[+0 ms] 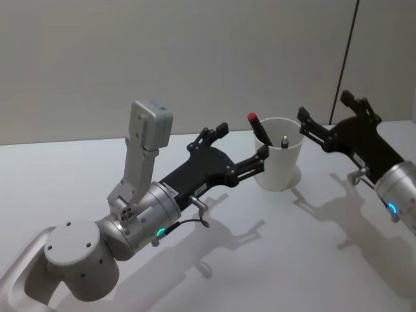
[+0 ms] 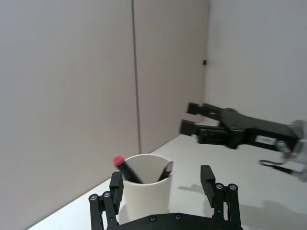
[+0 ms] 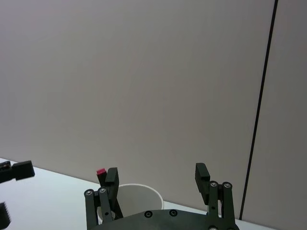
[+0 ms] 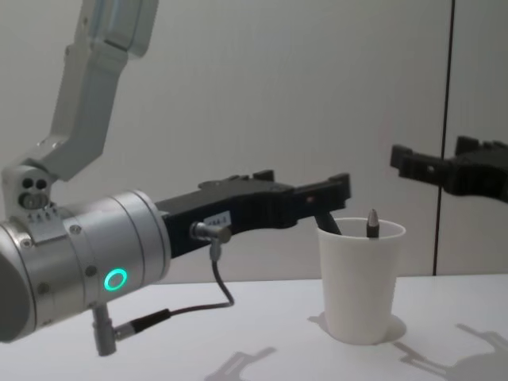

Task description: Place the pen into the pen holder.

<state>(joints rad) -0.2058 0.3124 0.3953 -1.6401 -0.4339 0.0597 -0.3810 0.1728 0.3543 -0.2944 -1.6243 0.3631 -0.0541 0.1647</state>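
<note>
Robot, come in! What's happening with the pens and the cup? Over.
Left end effector open beside the white paper cup. Right end effector open, on the cup's other side. Red-capped black pen and grey-tipped pen stand inside. Nothing blocking.

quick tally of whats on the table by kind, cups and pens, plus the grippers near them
Paper cup: 1, the white pen holder.
Pens: 2, both standing in the cup: a red-capped pen and a dark pen with a pointed tip.
Grippers: 2, the left gripper and the right gripper, either side of the cup, jaws open.
Total: 5.
</note>
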